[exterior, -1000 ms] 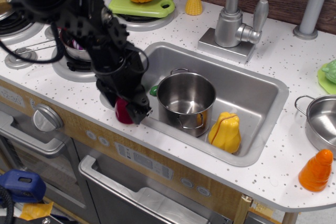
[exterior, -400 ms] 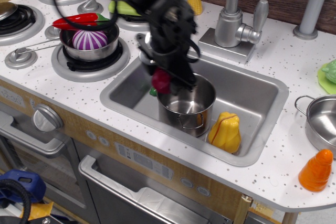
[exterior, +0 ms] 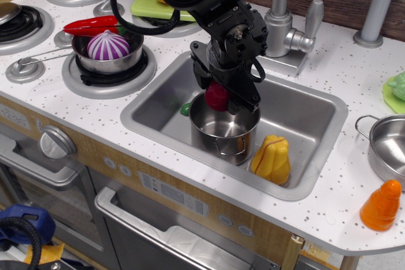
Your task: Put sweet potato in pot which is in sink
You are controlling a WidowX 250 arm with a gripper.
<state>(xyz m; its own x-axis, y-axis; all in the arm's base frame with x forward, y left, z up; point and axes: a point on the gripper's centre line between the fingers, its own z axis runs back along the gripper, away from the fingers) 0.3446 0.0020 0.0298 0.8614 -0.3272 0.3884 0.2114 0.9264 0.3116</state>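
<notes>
A: Upper left of frame?
B: Small pan (exterior: 107, 61) on a burner, holding a purple onion (exterior: 107, 45) and a red pepper (exterior: 92, 25).
A: Right side?
B: Yellow pear toy (exterior: 271, 159) lower centre-right; orange cone (exterior: 381, 205) lower right; steel pot (exterior: 385, 147) at right edge; faucet (exterior: 283, 26) top centre.

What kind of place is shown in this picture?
Most likely a toy play kitchen: a grey metal sink with a silver faucet, round stove burners, and a speckled white counter holding plastic toy foods.
</notes>
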